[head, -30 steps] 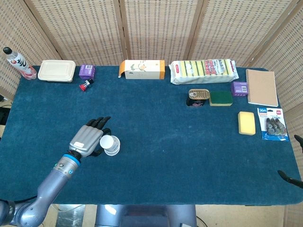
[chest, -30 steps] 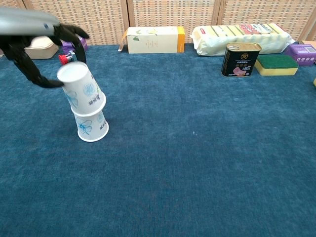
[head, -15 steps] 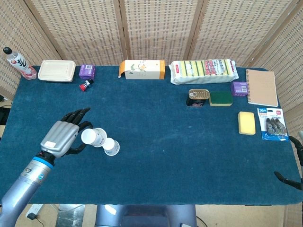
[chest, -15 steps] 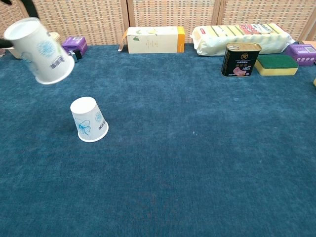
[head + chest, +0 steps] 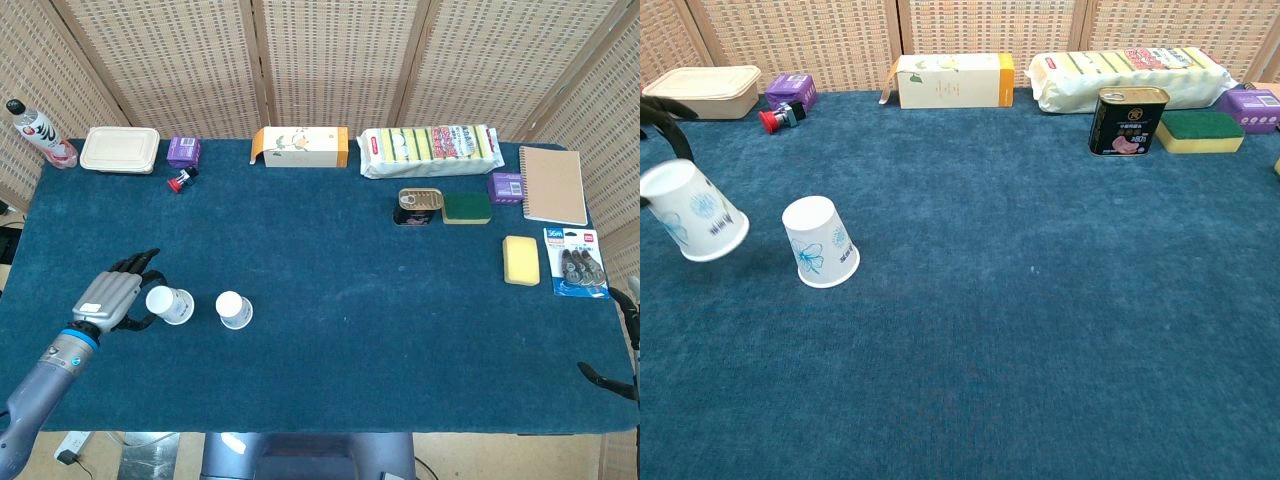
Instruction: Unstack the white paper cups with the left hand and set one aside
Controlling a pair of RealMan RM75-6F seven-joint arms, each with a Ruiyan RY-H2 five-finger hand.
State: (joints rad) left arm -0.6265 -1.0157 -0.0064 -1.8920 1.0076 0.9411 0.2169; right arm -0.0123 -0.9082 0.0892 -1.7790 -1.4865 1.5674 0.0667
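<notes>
One white paper cup [image 5: 235, 310] [image 5: 821, 242] stands upside down on the blue cloth. To its left, my left hand [image 5: 112, 298] holds a second white cup [image 5: 170, 305] [image 5: 692, 211], tilted, low over the cloth; whether it touches the cloth I cannot tell. In the chest view only a dark finger [image 5: 666, 122] of that hand shows at the left edge. Of my right hand, only dark fingertips [image 5: 612, 378] show at the right edge of the table, too little to tell how they lie.
Along the back stand a bottle [image 5: 39, 135], a lidded container [image 5: 120, 150], a purple box [image 5: 184, 151], a carton [image 5: 300, 147] and a sponge pack [image 5: 430, 150]. A tin [image 5: 419, 206], sponges [image 5: 521, 260], a notebook [image 5: 552, 184] and a blister pack [image 5: 577, 262] lie right.
My left hand lifted the top cup off the stack, carried it left and lowered it beside the other cup, which stayed in place.
</notes>
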